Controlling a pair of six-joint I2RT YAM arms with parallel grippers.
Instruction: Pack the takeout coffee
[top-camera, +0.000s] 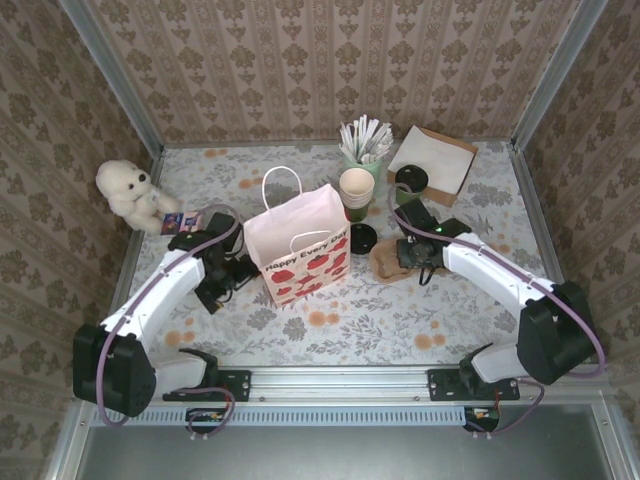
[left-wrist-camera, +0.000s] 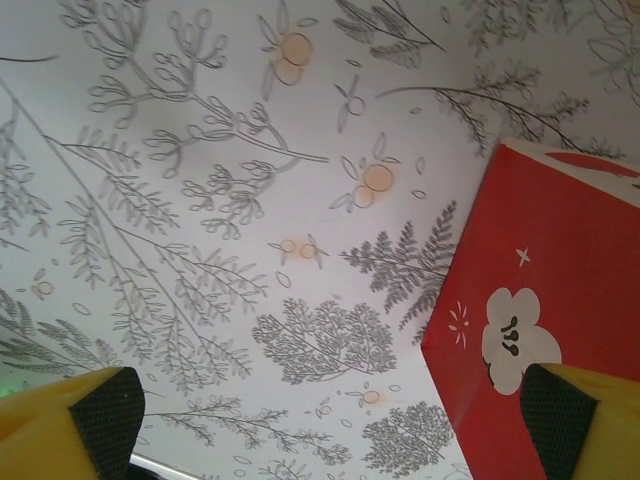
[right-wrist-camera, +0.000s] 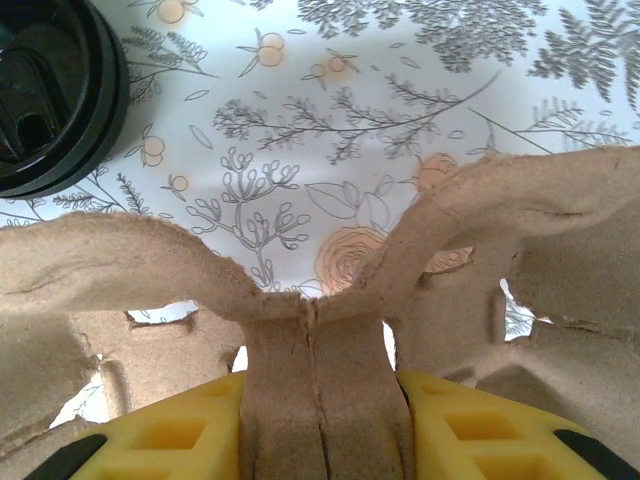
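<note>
The takeout coffee (top-camera: 409, 184), a small dark green cup with a black lid, stands at the back right of the table, beyond my right gripper. The red-and-white paper bag (top-camera: 300, 248) stands upright in the middle; its red side (left-wrist-camera: 540, 300) is close to one finger of my left gripper (left-wrist-camera: 330, 425). That left gripper (top-camera: 238, 272) is open and empty, low over the table just left of the bag. My right gripper (top-camera: 403, 255) is shut on the middle ridge of a brown pulp cup carrier (top-camera: 383, 262). The yellow fingers (right-wrist-camera: 170, 440) of the right gripper (right-wrist-camera: 320, 400) pinch that carrier (right-wrist-camera: 120, 260).
A loose black lid (top-camera: 362, 238) (right-wrist-camera: 50, 90) lies between bag and carrier. Behind it are stacked cream cups (top-camera: 356, 188), a pale green cup of white sticks (top-camera: 365, 148) and a napkin stack (top-camera: 432, 158). A white teddy bear (top-camera: 130, 195) sits far left. Patterned walls enclose the table.
</note>
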